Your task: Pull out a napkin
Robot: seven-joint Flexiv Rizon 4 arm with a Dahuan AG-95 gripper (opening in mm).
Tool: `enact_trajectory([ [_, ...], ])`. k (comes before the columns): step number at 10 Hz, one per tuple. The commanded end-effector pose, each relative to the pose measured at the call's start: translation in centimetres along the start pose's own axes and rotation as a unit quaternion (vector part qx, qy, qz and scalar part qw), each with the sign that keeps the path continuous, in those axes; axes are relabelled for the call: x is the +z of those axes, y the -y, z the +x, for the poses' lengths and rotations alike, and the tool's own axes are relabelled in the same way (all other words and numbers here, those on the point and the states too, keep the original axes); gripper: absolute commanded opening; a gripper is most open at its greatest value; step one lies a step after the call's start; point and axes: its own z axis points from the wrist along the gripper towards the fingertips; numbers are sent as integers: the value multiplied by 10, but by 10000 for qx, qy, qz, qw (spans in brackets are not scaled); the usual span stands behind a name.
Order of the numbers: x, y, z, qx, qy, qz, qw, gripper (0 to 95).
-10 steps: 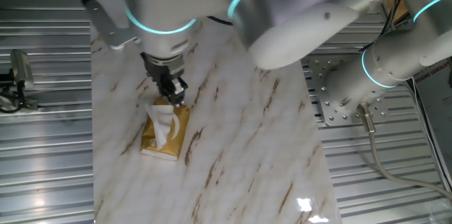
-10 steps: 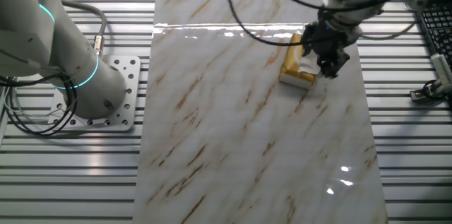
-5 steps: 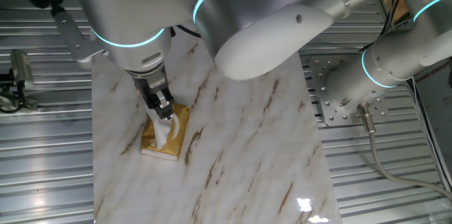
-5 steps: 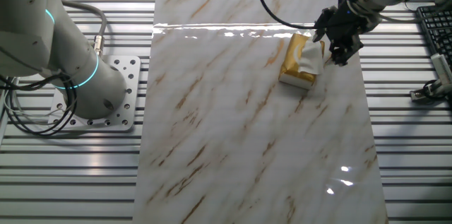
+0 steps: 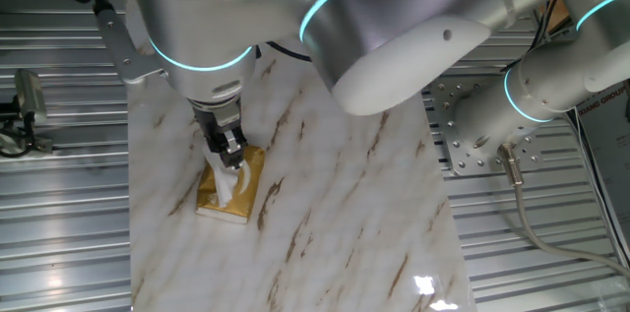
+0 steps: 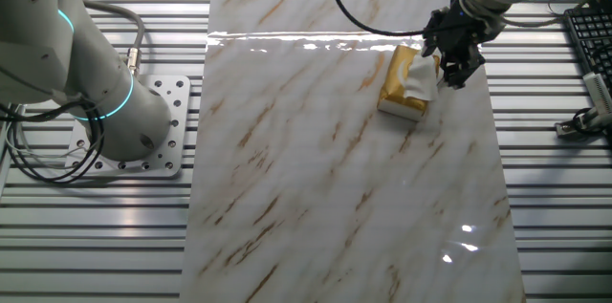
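Marble-patterned table (image 5: pixel 325 204) carries golden tissue pack (image 5: pixel 236 194). Gripper (image 5: pixel 231 157) above pack, jaws clenched on white napkin (image 5: pixel 224 186) tuft. Risk: thin sheet tears, or light pack lifts too.

So the tissue pack (image 5: pixel 230 189) sits on the table (image 5: pixel 325 214), left of centre in one fixed view and upper right in the other (image 6: pixel 402 88). The napkin (image 5: pixel 225 184) sticks up out of the pack's top, and the gripper (image 5: pixel 232 157) is right on its upper end, coming down from above. In the other fixed view the gripper (image 6: pixel 453 67) is at the pack's right edge, napkin (image 6: pixel 421 79) between them. Arm base plate (image 6: pixel 143 131) sits off the table, frame left.
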Motion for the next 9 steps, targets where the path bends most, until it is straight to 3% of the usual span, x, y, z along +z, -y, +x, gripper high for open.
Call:
enact_trajectory([
  [1,-1,0,-2,82,-18,-17,10000,570],
  [4,-1,0,-2,-206,-5,13,9998,570],
  [8,-1,0,-2,-525,115,58,9985,570],
  [9,-1,0,-2,-561,69,42,9984,570],
])
